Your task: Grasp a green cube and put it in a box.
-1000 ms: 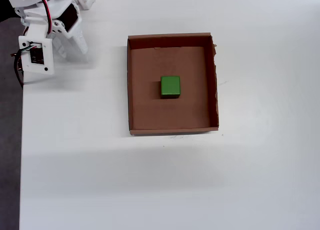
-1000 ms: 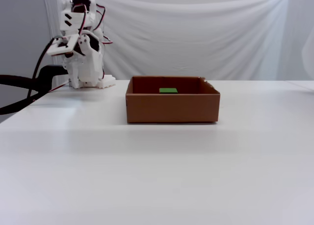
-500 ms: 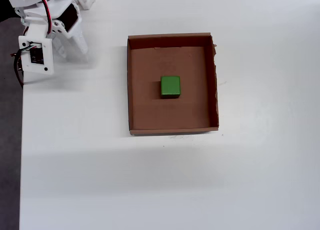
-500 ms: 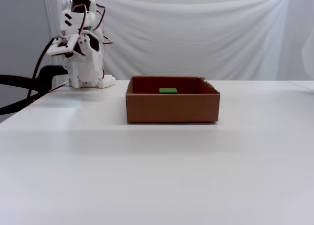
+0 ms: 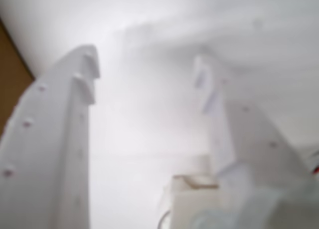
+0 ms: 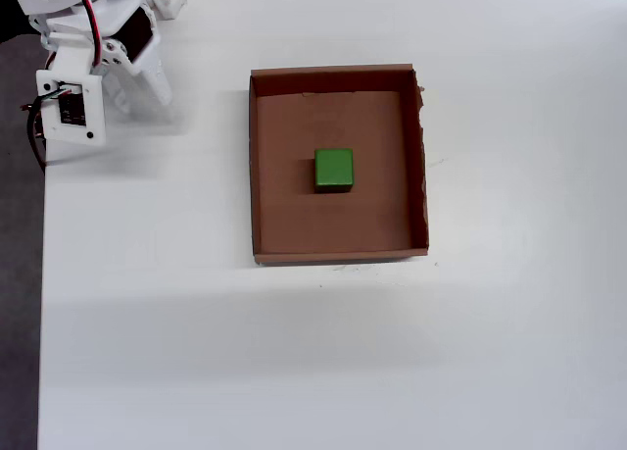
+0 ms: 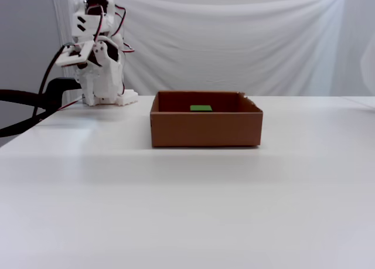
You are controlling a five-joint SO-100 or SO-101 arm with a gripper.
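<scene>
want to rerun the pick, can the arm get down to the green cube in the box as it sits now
Probably yes. The green cube sits alone mid-box, uncovered, walls low, clear of every side. The arm is folded back; the gripper shows jaws apart and empty.

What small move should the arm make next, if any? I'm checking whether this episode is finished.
Probably none beyond staying parked. The green cube already sits near the middle of the box, apart from its walls, and the gripper is open and empty, folded back at the table's far corner in the overhead view.
</scene>
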